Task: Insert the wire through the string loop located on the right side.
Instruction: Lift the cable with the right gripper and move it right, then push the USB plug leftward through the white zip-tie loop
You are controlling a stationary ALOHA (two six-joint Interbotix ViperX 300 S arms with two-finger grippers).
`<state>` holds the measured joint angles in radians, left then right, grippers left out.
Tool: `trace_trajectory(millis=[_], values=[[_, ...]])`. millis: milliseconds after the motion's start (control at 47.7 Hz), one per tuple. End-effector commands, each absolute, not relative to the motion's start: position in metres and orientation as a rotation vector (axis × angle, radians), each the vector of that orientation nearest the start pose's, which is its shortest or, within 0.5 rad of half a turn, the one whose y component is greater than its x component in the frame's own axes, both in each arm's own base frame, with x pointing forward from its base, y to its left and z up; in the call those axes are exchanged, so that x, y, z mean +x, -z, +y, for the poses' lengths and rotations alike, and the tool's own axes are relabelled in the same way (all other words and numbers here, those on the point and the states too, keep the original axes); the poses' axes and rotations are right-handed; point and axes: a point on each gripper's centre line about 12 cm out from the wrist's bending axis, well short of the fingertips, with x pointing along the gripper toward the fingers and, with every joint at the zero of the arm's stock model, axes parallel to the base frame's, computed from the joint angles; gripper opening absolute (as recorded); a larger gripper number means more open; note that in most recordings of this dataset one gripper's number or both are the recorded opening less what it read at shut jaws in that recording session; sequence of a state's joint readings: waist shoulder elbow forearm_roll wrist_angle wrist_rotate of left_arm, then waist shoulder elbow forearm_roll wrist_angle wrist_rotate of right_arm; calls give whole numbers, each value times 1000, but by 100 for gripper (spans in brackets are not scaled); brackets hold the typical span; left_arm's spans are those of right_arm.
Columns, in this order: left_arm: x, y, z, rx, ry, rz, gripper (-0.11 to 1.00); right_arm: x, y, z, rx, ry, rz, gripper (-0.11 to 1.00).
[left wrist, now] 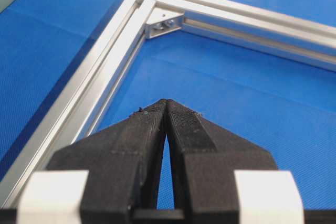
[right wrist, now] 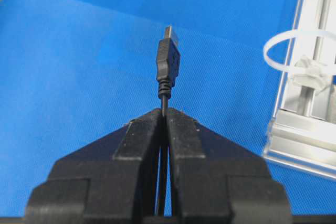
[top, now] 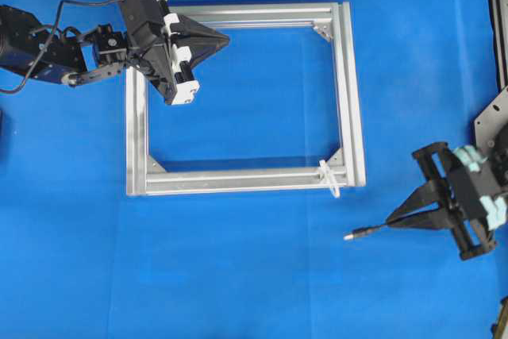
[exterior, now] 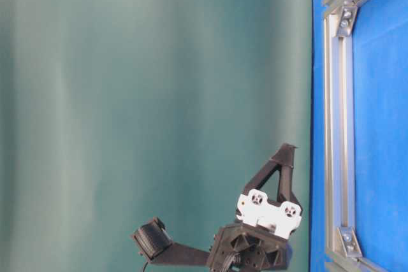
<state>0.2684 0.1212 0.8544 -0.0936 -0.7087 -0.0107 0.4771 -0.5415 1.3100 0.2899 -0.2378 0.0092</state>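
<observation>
My right gripper (top: 390, 222) (right wrist: 165, 112) is shut on the wire (top: 361, 233), whose black plug tip (right wrist: 168, 60) sticks out ahead of the fingertips above the blue mat. The string loop (top: 329, 179) (right wrist: 299, 51) is a whitish ring tied on the silver frame's (top: 238, 180) near bar by its right corner. The plug is apart from the loop, nearer the front of the table and a little to its right. My left gripper (top: 225, 37) (left wrist: 166, 102) is shut on nothing and hovers over the frame's upper left part.
The rectangular aluminium frame (left wrist: 100, 61) lies flat on the blue mat with corner brackets (left wrist: 165, 22) inside its corners. A dark structure (top: 496, 13) stands at the right edge. In the table-level view a green backdrop (exterior: 153, 93) fills the left.
</observation>
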Motion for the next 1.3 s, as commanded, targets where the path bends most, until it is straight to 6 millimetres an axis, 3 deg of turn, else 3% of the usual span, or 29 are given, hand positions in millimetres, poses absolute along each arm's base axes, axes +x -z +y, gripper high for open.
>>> trace_trajectory(millis=[0, 335, 922, 1278], values=[[364, -154, 106, -101, -332, 205, 0, 193, -149, 91, 139, -323, 554, -3], [364, -153, 106, -101, -331, 208, 0, 193, -146, 87, 139, -306, 545, -3], [365, -153, 103, -100, -323, 209, 0, 188, -137, 45, 167, -132, 520, -3], [365, -153, 102, -100, -321, 207, 0, 189, -139, 38, 169, -101, 501, -3]])
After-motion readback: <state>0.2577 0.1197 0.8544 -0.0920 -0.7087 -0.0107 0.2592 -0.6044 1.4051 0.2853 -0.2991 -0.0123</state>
